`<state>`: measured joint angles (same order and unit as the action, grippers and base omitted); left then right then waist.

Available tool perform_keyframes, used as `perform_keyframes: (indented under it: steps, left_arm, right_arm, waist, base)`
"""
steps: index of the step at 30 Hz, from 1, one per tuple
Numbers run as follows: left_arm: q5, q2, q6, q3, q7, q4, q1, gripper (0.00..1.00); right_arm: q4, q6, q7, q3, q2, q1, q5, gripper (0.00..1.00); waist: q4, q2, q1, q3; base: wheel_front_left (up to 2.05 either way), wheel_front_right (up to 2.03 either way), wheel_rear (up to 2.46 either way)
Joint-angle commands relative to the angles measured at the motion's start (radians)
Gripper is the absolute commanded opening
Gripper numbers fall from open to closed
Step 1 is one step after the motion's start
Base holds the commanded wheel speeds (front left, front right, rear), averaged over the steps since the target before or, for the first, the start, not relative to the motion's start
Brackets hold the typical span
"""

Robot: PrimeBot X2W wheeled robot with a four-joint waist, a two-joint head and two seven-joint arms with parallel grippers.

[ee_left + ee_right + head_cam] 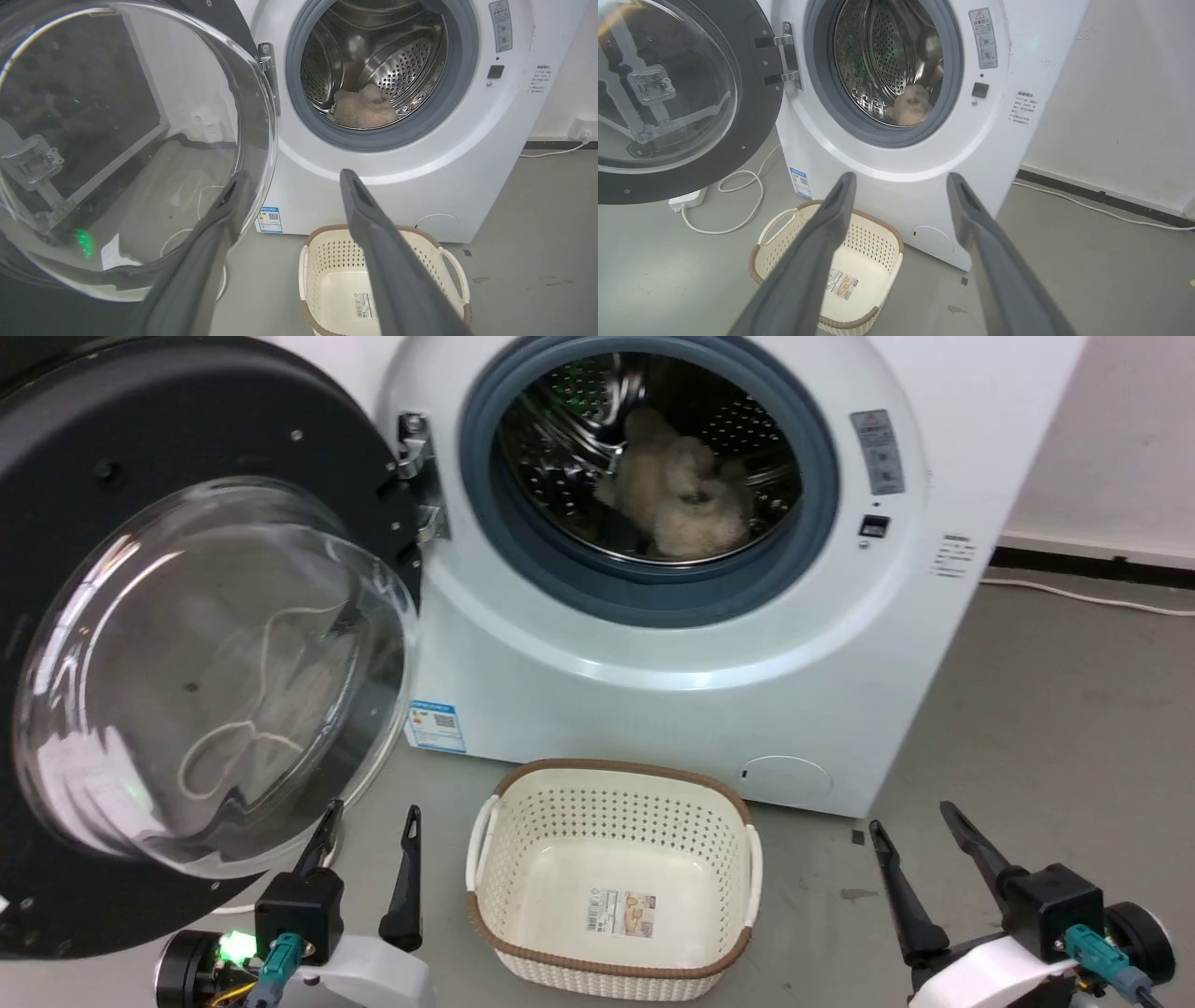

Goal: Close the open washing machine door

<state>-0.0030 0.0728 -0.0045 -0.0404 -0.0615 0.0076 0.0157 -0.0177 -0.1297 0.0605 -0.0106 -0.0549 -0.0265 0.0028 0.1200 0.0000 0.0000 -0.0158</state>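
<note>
The door (205,672) stands wide open, up and to the left of the left end effector (372,812). It hangs on a hinge (415,457) at the washer's left edge, and its glass bowl bulges toward the robot. The left end effector is released, its fingers spread with nothing between them. Its left finger (198,270) sits right at the lower rim of the glass bowl; whether the two touch cannot be told.

Ahead of both end effectors, and between them, is the washer (653,691). Its drum (579,420) is uncovered, with a fluffy beige thing (681,495) lying inside. A blue sticker (436,725) is low on its front, just ahead of the left end effector, and a round flap (787,779) is low on the right.

A basket (616,817) sits on the floor (1046,728) between the two end effectors, just in front of the washer.

The right end effector (910,817) is released too, fingers apart and grasping nothing. It is over the floor, right of the basket and near the washer's lower right corner. A white cable (1083,597) runs along the floor ahead of it and to its right.
</note>
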Motion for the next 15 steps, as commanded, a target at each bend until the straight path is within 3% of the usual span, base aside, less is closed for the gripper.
perform_keyframes:
  steps: [1,15]
  left_arm:
    - [0.001,0.004,-0.002,-0.002,-0.010,-0.003,-0.002,1.00]
    - [-0.002,0.007,0.029,-0.001,-0.039,-0.039,0.022,1.00]
  right_arm:
    - [-0.004,0.000,0.011,-0.008,0.001,-0.001,0.004,1.00]
    - [-0.051,0.000,0.040,-0.086,-0.004,0.058,0.010,1.00]
  waist:
    - [0.015,0.0000,0.0000,0.004]
    - [0.084,0.0000,0.0000,0.020]
  base:
    - [0.00,0.00,0.00]
    - [-0.04,-0.04,-0.04]
